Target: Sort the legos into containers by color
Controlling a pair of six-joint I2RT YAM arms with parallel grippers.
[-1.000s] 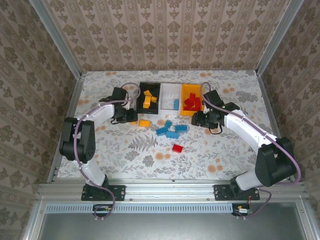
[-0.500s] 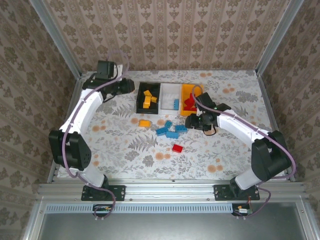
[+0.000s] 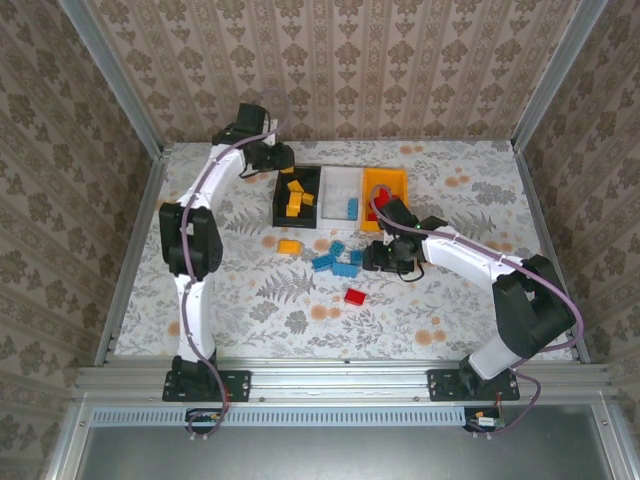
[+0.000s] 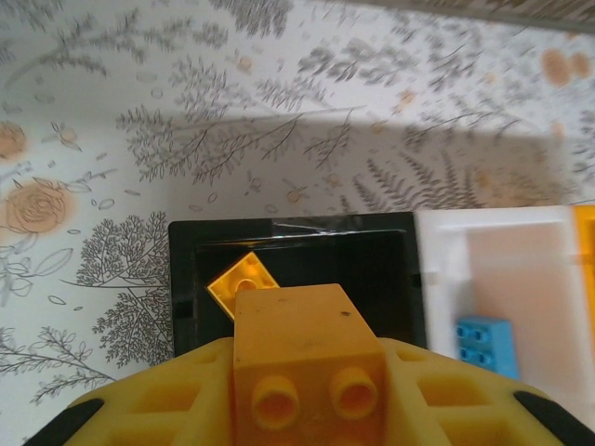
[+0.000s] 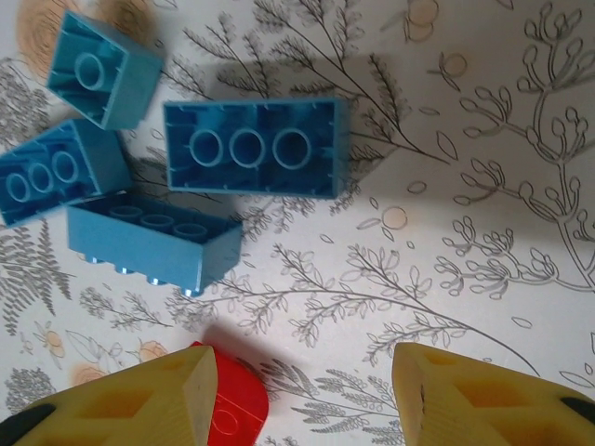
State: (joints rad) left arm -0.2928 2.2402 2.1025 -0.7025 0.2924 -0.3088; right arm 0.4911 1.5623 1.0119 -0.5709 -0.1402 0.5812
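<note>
Two claws show. The left gripper (image 4: 307, 413) is clamped on an orange-yellow brick (image 4: 307, 344), whose lower end runs off the frame. Ahead of this claw and lower lies the black bin (image 4: 186, 279), where a second orange-yellow piece (image 4: 244, 279) is partly hidden behind the held one. To the right of that claw, the white bin (image 4: 439, 246) holds a light blue brick (image 4: 483, 339), its lower edge cut by a finger. The right gripper (image 5: 297, 400) has its fingers apart above the table (image 5: 483, 232). A red brick (image 5: 237, 404) is half hidden behind one finger (image 5: 130, 400), and four light blue bricks (image 5: 251, 149) lie ahead.
</note>
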